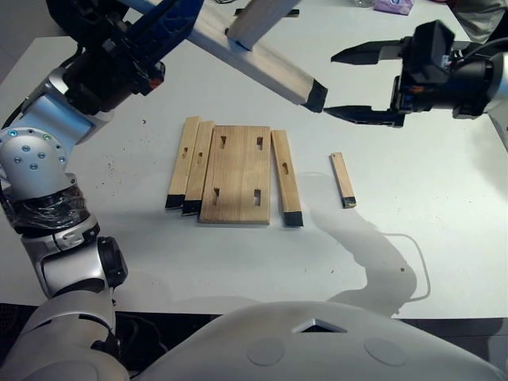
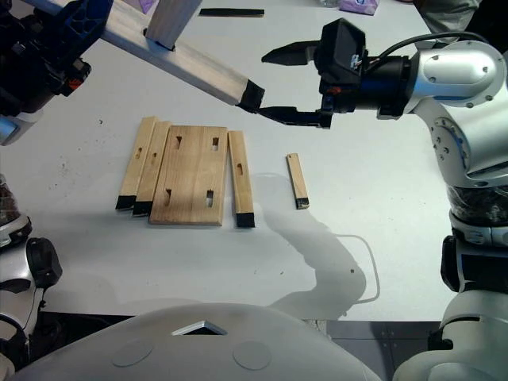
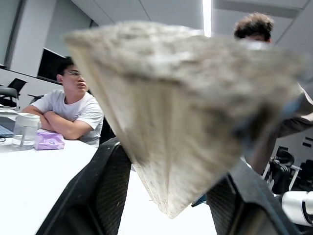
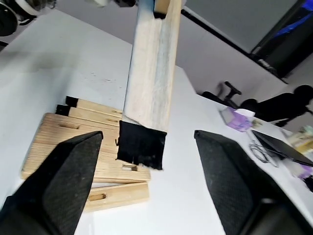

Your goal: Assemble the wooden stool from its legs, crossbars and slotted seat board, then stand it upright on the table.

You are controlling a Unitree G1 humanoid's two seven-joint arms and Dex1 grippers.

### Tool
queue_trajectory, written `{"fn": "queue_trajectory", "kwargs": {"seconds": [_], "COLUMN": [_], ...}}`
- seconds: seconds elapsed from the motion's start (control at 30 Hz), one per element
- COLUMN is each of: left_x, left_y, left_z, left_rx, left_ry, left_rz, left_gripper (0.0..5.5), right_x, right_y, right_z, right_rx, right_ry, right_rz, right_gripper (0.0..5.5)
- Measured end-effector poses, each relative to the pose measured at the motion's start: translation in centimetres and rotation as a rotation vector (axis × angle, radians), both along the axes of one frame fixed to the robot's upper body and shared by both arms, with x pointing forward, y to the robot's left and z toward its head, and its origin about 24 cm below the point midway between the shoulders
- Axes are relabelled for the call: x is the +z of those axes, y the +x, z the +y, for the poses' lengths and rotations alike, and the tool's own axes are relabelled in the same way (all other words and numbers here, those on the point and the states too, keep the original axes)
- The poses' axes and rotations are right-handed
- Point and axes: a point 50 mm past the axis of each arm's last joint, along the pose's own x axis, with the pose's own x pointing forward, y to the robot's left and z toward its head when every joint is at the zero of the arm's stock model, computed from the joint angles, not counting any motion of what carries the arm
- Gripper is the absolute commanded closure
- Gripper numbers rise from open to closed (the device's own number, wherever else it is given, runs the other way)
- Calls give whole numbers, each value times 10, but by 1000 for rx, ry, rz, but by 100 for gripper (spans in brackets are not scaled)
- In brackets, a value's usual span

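Left jaws: clamped on the held leg, well above the counter. In the left wrist view the dark fingers sit on either side of the wood's end grain. The leg slopes down from the robot's left toward the middle of the counter. Its black-capped tip is the lower end.

A crossbar is seated in the held leg, standing off it at an angle.

Right jaws: wide apart, holding nothing, level with the capped tip. One finger is just beside the tip and the other is above it. In the right wrist view the tip hangs between the two fingers and touches neither.

Flat on the counter:
- The board lies under the raised leg, with four slots showing.
- Two legs lie side by side against the board's left edge, black caps toward the robot.
- A third leg lies just beside the right edge, slot up, cap toward the robot.
- A loose crossbar lies apart, to the right of the third leg.

A dark strip lies at the far side of the counter.
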Motion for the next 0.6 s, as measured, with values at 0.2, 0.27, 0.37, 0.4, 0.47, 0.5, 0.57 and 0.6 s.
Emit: {"fn": "queue_trajectory", "kwargs": {"seconds": [0.2, 0.27, 0.37, 0.4, 0.47, 0.5, 0.57, 0.6], "left_x": [-4, -4, -4, -4, -4, -4, -4, -4], "left_y": [2, 2, 1, 1, 2, 2, 2, 3], "left_z": [-7, -8, -10, -10, -11, -10, -10, -11], "left_rx": [-14, -15, -22, -23, -18, -11, -8, -8], "left_ry": [5, 2, 4, 3, 2, 6, 5, 1], "left_rz": [3, 1, -7, -8, -13, -14, -14, -14], "left_gripper": [345, 348, 359, 371, 407, 426, 462, 472], "right_x": [-11, -15, -19, -21, -23, -23, -23, -23], "right_y": [8, 8, 5, 5, 4, 4, 4, 5], "right_z": [13, 18, 20, 21, 22, 22, 20, 20], "right_rx": [24, 37, 42, 42, 39, 33, 22, 16], "right_ry": [-10, -13, -19, -17, -16, -14, -9, -7], "right_rz": [27, 39, 56, 70, 91, 98, 109, 114], "right_gripper": [205, 205, 205, 205, 205, 205, 205, 205]}}
